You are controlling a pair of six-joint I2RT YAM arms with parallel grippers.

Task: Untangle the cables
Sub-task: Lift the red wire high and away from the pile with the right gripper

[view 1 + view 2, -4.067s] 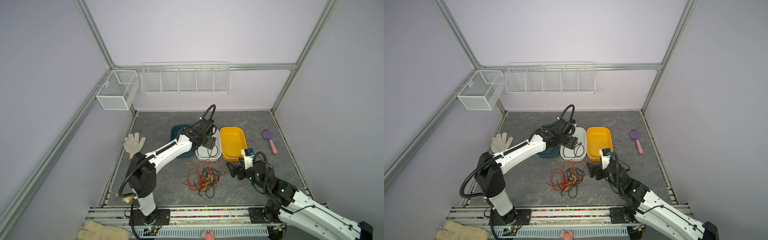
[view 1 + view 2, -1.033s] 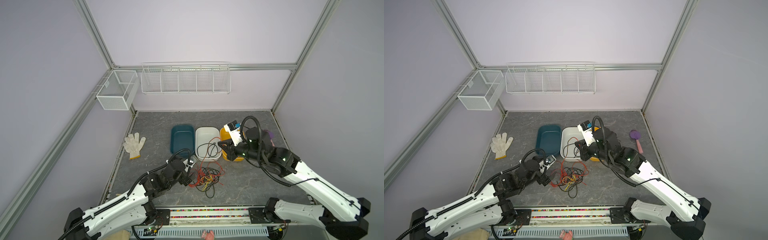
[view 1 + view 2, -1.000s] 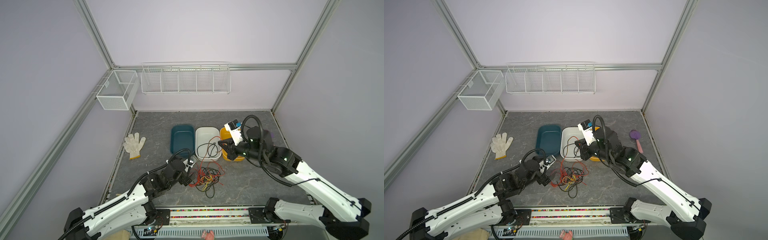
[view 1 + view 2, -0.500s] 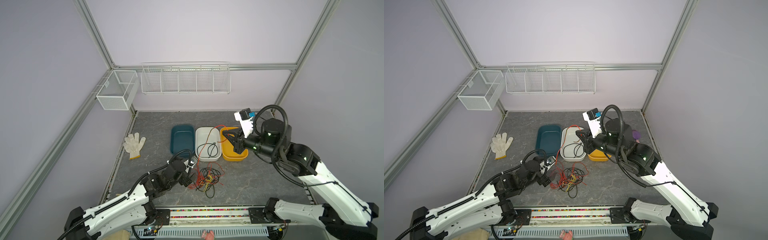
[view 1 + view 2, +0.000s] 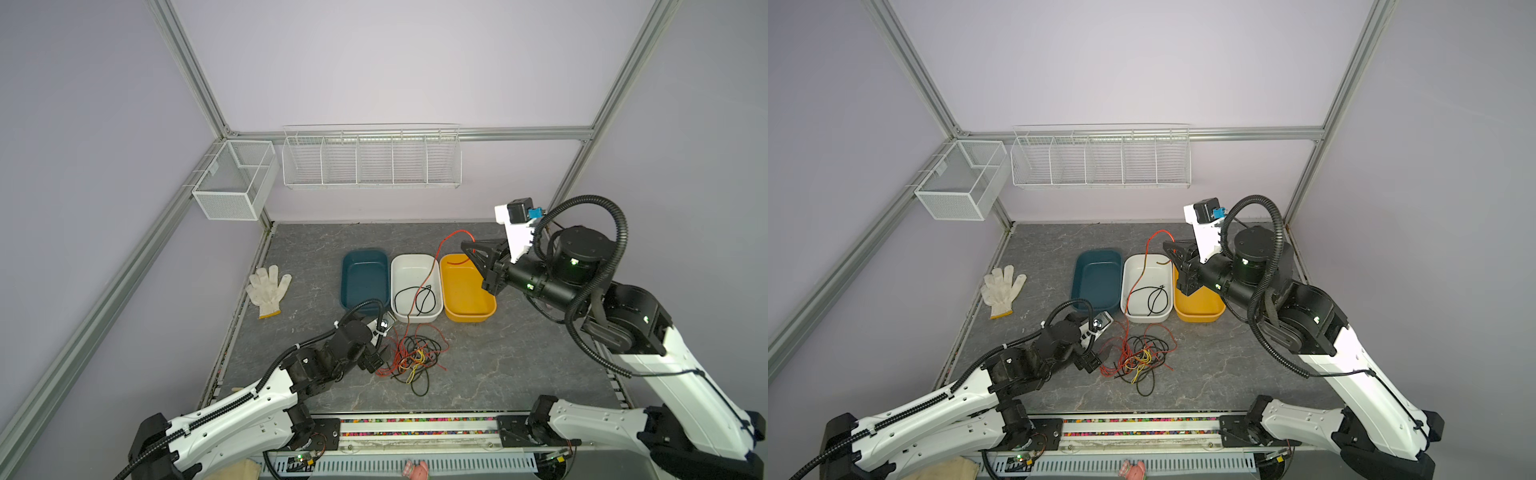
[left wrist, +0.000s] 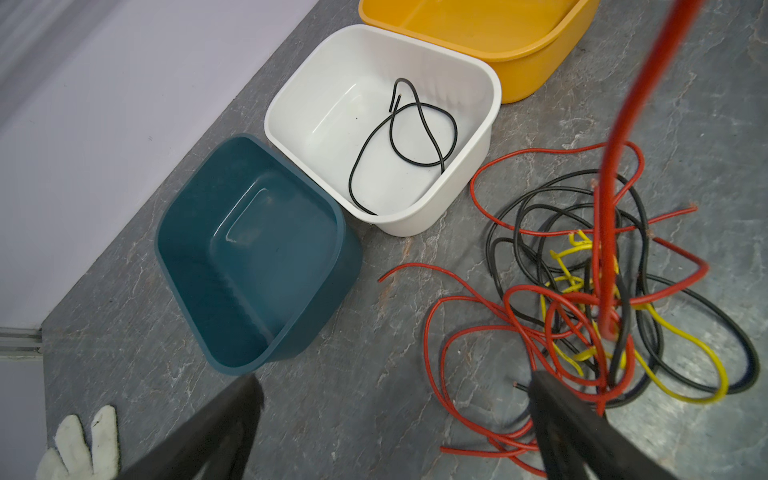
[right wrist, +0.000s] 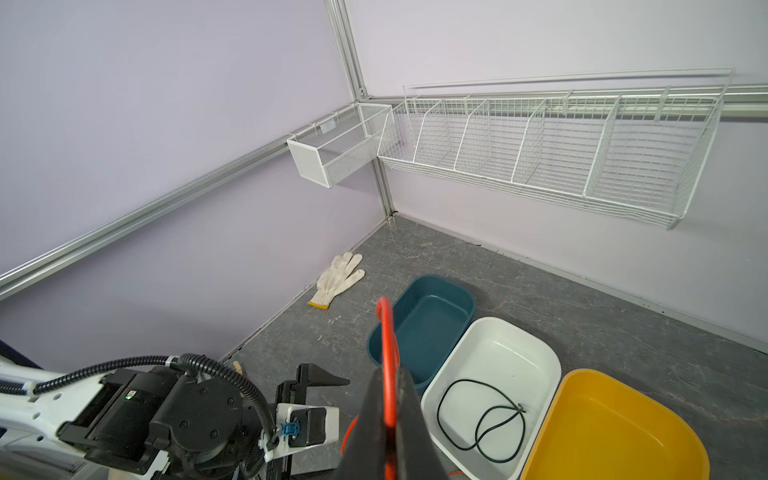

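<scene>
In the left wrist view the raised red cable [image 6: 604, 249] is blurring and running off the top edge; the yellow tub [image 6: 478, 25] is being cut by that same edge, the white glove [image 6: 104, 440] by the bottom one; in a top view the right gripper [image 5: 1167, 245] is covering the tub's far end; the tangle [image 5: 411, 357] is showing too small there to tell strand from strand.

No readable text, labels or numbers on anything visible.
</scene>
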